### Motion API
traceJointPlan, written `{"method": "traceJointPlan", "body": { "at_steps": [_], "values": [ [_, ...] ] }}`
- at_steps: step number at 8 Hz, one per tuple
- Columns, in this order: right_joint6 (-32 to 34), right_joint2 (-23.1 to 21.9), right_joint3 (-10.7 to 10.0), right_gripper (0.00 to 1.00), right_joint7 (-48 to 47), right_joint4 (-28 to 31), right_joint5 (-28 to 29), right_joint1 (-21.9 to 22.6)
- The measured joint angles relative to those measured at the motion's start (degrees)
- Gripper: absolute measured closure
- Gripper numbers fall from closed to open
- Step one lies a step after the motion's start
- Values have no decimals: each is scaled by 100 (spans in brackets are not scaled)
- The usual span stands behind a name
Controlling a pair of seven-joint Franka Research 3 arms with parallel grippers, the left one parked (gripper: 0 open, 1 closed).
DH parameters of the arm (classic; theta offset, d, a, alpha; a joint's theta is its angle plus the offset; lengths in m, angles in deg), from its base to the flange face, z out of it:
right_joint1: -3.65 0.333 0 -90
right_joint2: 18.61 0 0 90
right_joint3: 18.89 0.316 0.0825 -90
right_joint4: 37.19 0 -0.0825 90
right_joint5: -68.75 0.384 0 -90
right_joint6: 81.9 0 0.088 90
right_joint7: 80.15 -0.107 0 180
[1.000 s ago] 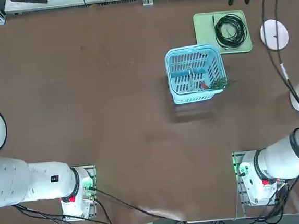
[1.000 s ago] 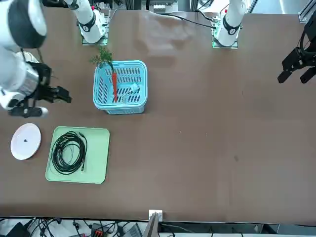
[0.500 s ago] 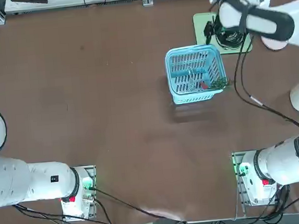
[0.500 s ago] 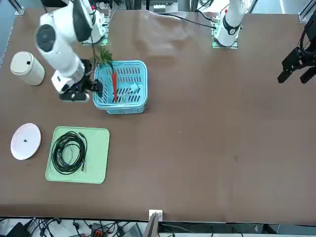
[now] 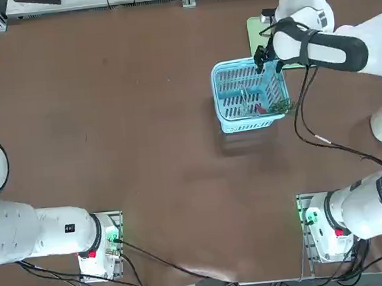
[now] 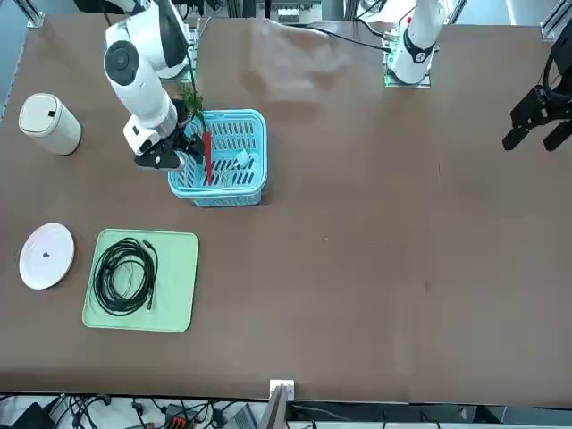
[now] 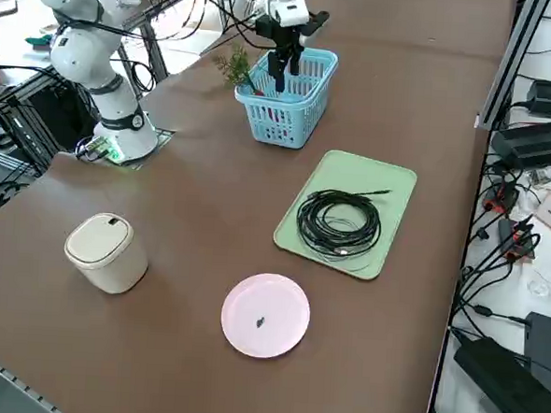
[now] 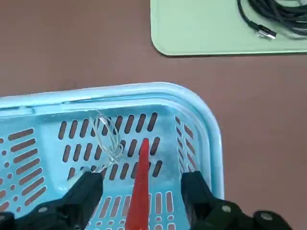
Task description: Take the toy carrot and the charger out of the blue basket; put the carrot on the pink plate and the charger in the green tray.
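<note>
While the right hand (image 8: pixel 145 179) hangs over the blue basket (image 8: pixel 158 90) in the right wrist view, its fingers stand wide apart with nothing between them gripped; the toy carrot (image 8: pixel 139 196) shows in the gap, its slim tip inside the basket, and the charger's white block (image 8: pixel 76 177) and loosely looped cable (image 8: pixel 112 149) lie beside it, part of the block close to one finger in the picture. In the top view the carrot's leafy tuft (image 5: pixel 281 106) spills over the basket's rim, so the root is the place to take hold: probably light, firm and fairly smooth, best pinched across its thicker part, clear of the soft leaves. In the front view the charger lies apart from the carrot, deeper in the basket; I judge the block hard and light, a surer hold than the limp cable, which could snag in the slats. In the right side view the pink plate (image 7: pixel 265 315) lies bare on the desk (image 7: pixel 182 351), near the green tray (image 7: pixel 288 228), whose black coiled cable (image 7: pixel 339 224) leaves a free margin where the charger could go.
</note>
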Motion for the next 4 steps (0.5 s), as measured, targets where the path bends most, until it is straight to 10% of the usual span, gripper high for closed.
{"method": "traceJointPlan", "body": {
  "at_steps": [4],
  "values": [
    [-429,230,1,0,-220,255,0,285]
  ]
}}
